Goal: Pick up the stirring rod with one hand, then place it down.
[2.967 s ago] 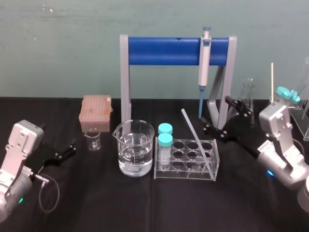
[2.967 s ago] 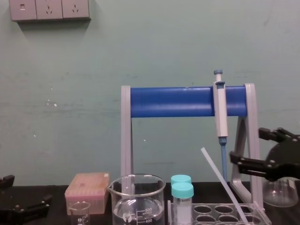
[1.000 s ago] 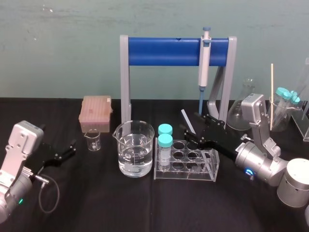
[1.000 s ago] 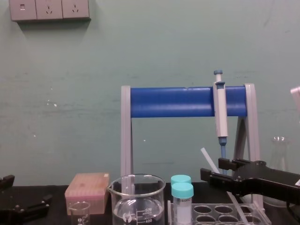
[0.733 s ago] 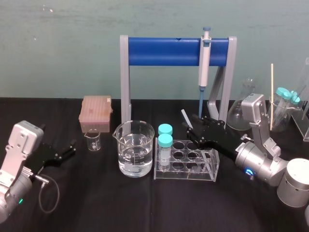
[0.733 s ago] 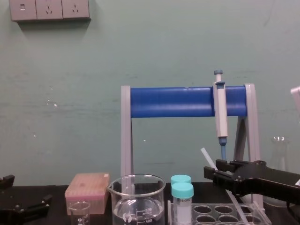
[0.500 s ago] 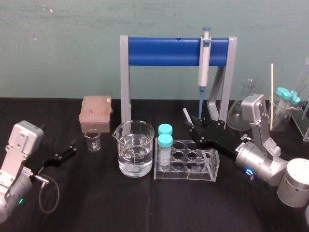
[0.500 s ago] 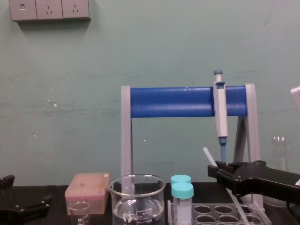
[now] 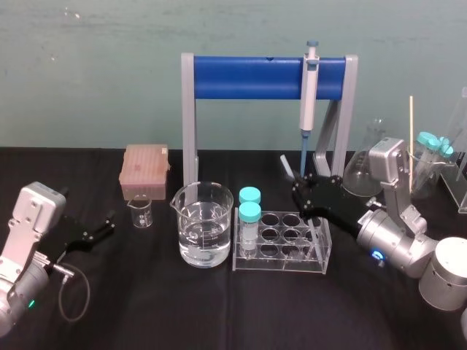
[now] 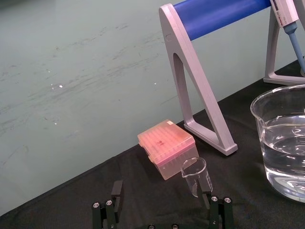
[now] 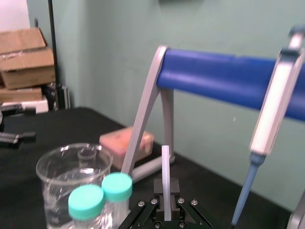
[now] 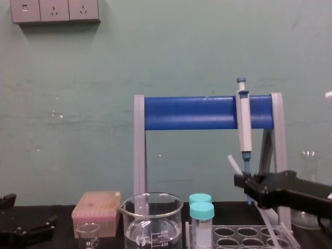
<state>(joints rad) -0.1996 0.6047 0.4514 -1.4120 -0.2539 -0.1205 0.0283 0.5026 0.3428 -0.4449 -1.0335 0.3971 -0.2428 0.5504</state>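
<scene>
Since a few seconds earlier the right gripper had moved in from close by on the right and closed round the stirring rod. Over the last second the two together had edged a little to the right and up. The black jaws were pinched onto the rod just below its upper end, which poked out above them. From the wrist camera it rose straight up between them.

Its long axis ran on a slant, top toward the robot's left and the back wall, lower end down to the right inside the clear test tube rack. I could not tell whether the foot rested on the rack floor or had cleared it. To my eye the lift would have to go upward, roughly along that slant, until the lower end left its well. A sideways pull sooner might drag the rack.

Just behind the gripper hung the blue tip of the pipette on its stand, close enough to mind. Two capped tubes and the large beaker of water sat to the rack's left, apart from the rod. Far off on the left, the left gripper lay idle low over the worktop, fingers spread and holding nothing. The right arm was plainly the nearer.
</scene>
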